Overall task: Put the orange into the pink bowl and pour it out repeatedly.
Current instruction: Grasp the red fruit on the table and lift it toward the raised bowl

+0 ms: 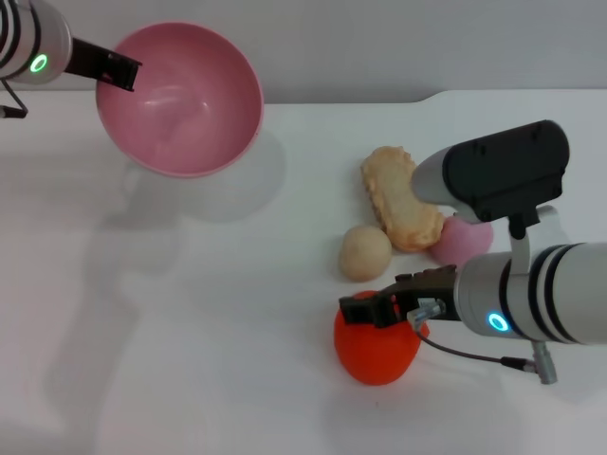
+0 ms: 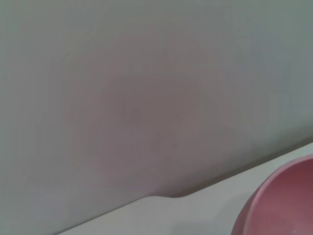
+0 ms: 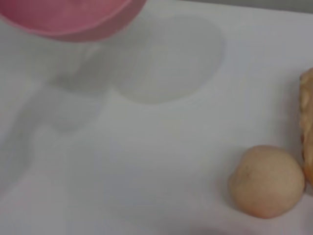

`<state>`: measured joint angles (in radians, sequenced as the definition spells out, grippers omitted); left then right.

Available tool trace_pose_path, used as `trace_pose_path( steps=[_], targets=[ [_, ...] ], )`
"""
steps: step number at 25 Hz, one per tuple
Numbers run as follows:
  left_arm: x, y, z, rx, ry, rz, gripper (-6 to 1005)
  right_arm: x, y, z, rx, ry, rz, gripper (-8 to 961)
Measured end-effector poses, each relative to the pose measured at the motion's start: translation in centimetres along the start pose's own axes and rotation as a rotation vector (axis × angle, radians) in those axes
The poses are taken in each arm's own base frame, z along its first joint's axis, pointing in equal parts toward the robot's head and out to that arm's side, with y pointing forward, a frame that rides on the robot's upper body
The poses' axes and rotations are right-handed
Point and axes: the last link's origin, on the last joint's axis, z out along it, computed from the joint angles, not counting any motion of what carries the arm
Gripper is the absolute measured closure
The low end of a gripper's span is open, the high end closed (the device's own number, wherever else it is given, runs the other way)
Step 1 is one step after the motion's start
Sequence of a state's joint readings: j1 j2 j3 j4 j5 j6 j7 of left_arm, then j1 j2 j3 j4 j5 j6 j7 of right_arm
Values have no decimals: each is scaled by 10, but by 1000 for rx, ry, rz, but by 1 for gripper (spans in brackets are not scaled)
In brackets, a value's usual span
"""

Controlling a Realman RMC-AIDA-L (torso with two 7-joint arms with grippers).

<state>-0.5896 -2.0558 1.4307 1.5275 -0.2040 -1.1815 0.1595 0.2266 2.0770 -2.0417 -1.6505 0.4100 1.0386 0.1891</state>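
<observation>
**Head view: right tool on the orange, empty pink bowl held up by the left tool**

Head view: the right tool (image 1: 391,305) sits at the top of the orange (image 1: 377,353), which rests on the white counter (image 1: 218,360). Its dark fingers are nearly closed over the top of the fruit; whether they truly grip it cannot be told. Just beyond this tool lie a small beige ball (image 1: 365,252), a tan pastry-like toy (image 1: 400,197) and a pink round fruit (image 1: 462,240), partly hidden by the arm. Far across from it, the left tool (image 1: 112,68) is clamped on the rim of the pink bowl (image 1: 180,100), holding it raised and tilted above its shadow. The bowl is empty. Judging by this, the step in hand is picking up the orange; next it must be lifted clear and carried over the bowl's open mouth for release.

Left wrist view: only an edge of the pink bowl (image 2: 279,205) shows, close by this tool, with the counter edge and a plain wall beyond.

Right wrist view: ahead of the right tool lies the beige ball (image 3: 266,180); further off, the bowl's underside (image 3: 68,19).
</observation>
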Motion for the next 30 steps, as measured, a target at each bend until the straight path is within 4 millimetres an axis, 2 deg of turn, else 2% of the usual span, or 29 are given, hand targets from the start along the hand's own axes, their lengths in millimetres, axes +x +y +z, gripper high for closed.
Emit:
trace_pose_path(
  steps=[10,17,22,30],
  targets=[
    [4,3,-1,-6,4,9,964,9,-2,18,-28,36,46,143],
    [6,4,-1,-8,8,11,964,14,1,25,-52,71,-50,147],
    [8,6,-1,-10,11,15,964,5,5,20,-61,29,-75,365],
    [4,7,2,-14,-5,15,964,-44,11,-31,-36,-199,-143,689]
  ],
)
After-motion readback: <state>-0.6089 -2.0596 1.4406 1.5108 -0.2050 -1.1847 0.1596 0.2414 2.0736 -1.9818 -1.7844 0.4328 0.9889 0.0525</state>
